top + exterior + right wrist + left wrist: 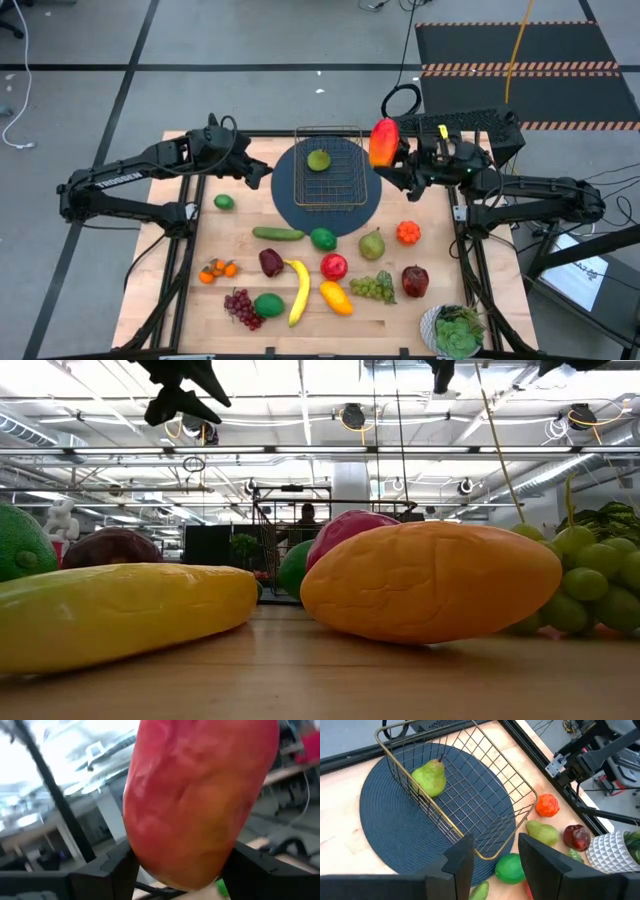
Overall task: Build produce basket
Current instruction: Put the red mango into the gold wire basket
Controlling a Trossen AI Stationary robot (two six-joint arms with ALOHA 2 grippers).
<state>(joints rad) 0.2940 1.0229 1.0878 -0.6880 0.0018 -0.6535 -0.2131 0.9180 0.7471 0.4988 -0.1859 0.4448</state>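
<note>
Front row: plump orange mango (336, 297), long yellow banana (298, 291), bunch of purple grapes (240, 306), bunch of green grapes (372, 288) and dark red apple (414, 281) lay nearest the front edge of the pale wooden table (180, 330).
Front corner: leafy green plant in a white patterned pot (455, 331) stood at the right.
Middle row: slim green cucumber (278, 234), round lime (322, 239), green pear (372, 243) and small red-orange fruit (407, 233) lay just before the round dark-blue woven mat (285, 205).
Basket: small rectangular wire basket (305, 195) sat on the mat at table centre, holding one green pear (430, 778).
Left gripper: the left gripper (495, 855) hung just beside the basket's left side, its fingers apart with nothing between them.
Right gripper: the right gripper (392, 158) was raised at the basket's far right corner, clamped on a large red-and-orange mango (382, 142).
Key relation: the basket lay to the left of the held mango and lower; the fruit's long axis stood roughly upright between the fingers.
Nearer arm: both were close, but only the right carried fruit.
Judged next move: a short carry leftward over the rim, then lowering.
</note>
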